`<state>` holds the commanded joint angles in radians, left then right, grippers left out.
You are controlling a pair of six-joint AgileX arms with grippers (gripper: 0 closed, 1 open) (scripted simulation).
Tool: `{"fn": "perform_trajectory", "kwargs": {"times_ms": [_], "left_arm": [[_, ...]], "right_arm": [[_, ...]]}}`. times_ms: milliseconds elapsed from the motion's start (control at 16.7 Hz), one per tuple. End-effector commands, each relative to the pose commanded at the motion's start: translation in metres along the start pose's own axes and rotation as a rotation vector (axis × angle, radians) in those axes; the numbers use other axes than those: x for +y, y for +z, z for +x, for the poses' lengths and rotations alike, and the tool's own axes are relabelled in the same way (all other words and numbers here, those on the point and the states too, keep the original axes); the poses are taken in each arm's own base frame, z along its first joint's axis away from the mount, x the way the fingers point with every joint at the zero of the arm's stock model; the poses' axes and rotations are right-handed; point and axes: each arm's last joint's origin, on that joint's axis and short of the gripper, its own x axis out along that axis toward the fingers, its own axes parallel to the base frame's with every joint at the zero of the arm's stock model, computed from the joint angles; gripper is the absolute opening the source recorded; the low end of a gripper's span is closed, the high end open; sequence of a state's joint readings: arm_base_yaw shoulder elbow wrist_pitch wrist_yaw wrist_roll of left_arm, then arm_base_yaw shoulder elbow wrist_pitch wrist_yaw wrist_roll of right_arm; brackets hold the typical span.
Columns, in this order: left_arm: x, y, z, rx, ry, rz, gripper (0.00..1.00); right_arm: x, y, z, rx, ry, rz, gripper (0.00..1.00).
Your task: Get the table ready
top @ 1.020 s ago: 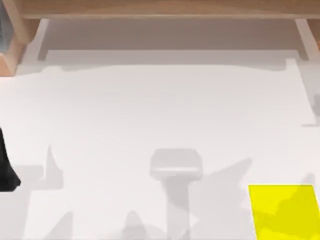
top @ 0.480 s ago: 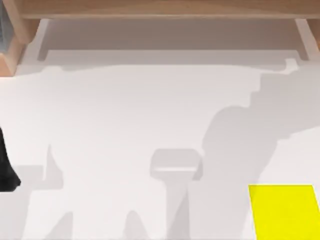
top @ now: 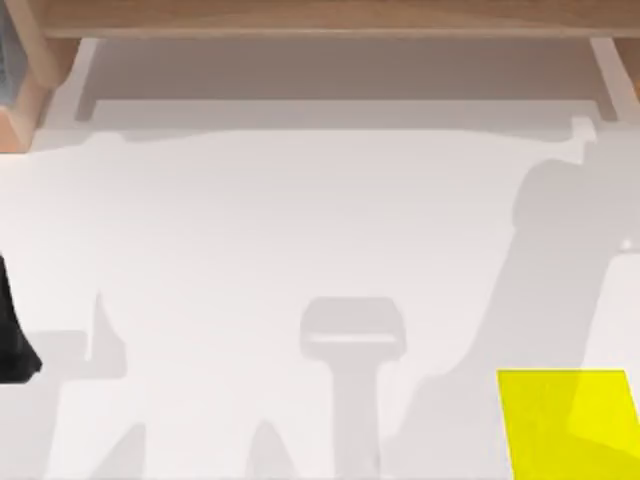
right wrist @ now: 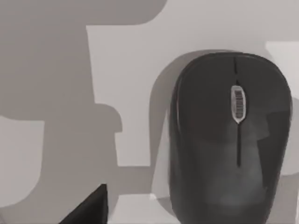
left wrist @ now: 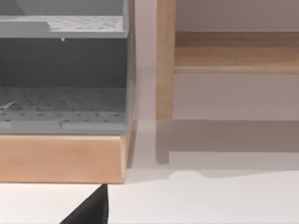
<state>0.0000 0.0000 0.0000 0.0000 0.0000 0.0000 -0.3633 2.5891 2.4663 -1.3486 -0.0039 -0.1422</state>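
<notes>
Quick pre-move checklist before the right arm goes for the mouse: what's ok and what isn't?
1. Mouse under the right wrist camera, lying flat on the table: ok.
2. Yellow mat lying bare at the table's near right: ok.
3. Right gripper's finger state: cannot tell.
4. Left arm parked at the table's left edge: ok.
5. Grey rack beyond the left arm, apart from the mouse: ok.

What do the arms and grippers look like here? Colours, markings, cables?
The left arm is a plain matte black, tapering body at the top view's left edge. Of the left gripper and the right gripper, each wrist view catches a flat black, pointed wedge. No cables, labels or markings are visible on these parts.
</notes>
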Motion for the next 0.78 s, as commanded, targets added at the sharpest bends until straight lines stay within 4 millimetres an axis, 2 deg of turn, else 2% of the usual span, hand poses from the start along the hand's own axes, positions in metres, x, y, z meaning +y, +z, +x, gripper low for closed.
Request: {"fn": "perform_trajectory", "kwargs": {"times_ms": [480, 780], "left_arm": [[0.000, 0.000, 0.000, 0.000, 0.000, 0.000, 1.00], [0.000, 0.000, 0.000, 0.000, 0.000, 0.000, 1.00]], "right_arm": [[-0.003, -0.001, 0.003, 0.002, -0.001, 0.002, 1.00], [-0.003, -0.002, 0.019, 0.005, -0.001, 0.000, 1.00]]}}
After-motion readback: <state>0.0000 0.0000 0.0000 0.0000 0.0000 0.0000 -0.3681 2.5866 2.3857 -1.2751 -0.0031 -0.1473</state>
